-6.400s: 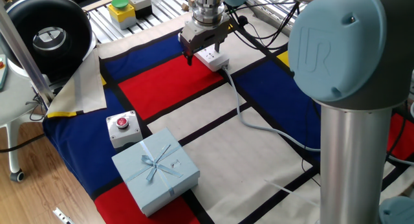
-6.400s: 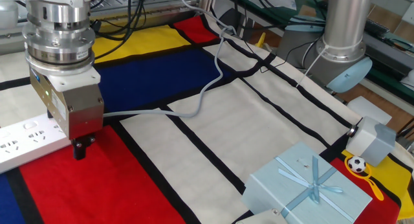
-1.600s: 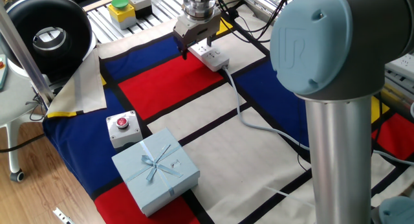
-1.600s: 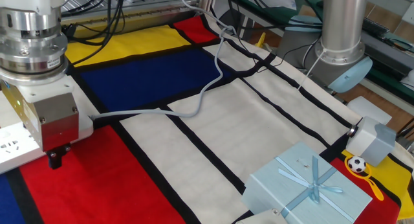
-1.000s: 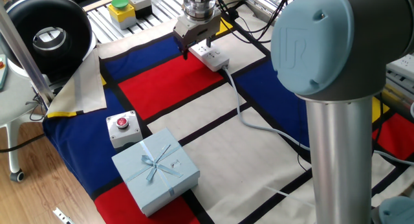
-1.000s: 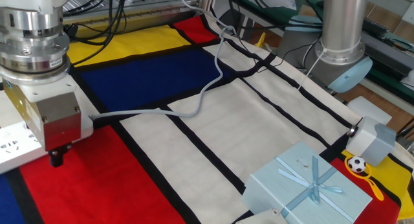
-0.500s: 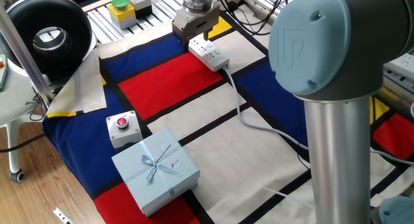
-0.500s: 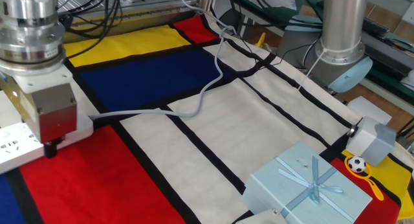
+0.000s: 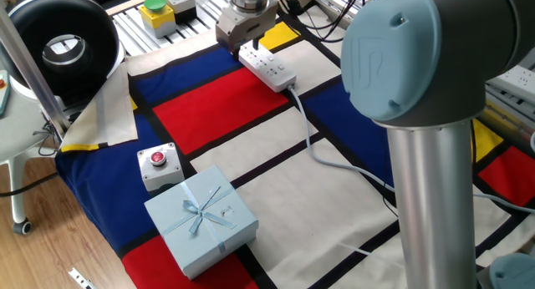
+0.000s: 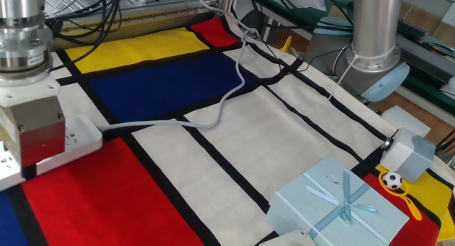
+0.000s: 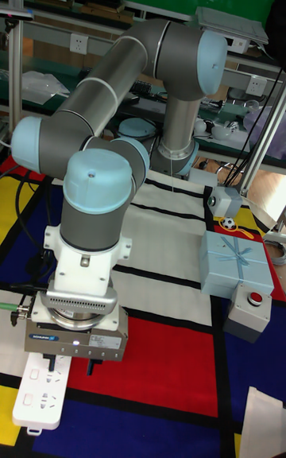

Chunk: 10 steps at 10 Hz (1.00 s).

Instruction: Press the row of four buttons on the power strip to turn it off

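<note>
The long white plastic power strip (image 9: 269, 68) lies flat on the colour-blocked cloth of the worktop (image 9: 209, 105), its pale grey cord (image 10: 213, 114) snaking off across the white panel. The boxy metal gripper (image 11: 73, 359) hangs over the strip's far end; whether its fingers are spread, I cannot tell. A ribboned pale blue gift box (image 9: 201, 218) sits at the near edge.

White power strip (image 9: 268, 68) on red-blue-yellow-white cloth (image 9: 209, 105).
</note>
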### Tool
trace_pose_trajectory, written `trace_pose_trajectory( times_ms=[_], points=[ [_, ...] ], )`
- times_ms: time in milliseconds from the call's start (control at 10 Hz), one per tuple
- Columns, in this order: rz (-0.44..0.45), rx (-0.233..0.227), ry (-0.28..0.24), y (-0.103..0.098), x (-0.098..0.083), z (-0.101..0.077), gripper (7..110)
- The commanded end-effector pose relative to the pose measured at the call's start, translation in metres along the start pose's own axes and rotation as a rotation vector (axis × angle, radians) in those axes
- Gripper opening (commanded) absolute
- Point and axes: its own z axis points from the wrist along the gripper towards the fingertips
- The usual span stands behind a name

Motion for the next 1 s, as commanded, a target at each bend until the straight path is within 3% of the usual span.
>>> trace_pose_trajectory(
  times_ms=[0, 500, 600, 700, 900],
  points=[
    [-0.003, -0.021, -0.016, 0.002, -0.007, -0.001, 22],
    [-0.011, 0.006, -0.015, -0.006, -0.006, -0.011, 22],
    [-0.002, 0.022, -0.024, -0.009, -0.009, -0.012, 44],
    [0.0, 0.043, -0.042, -0.014, -0.013, -0.013, 44],
    [-0.003, 0.019, -0.033, -0.008, -0.011, -0.013, 44]
  ],
)
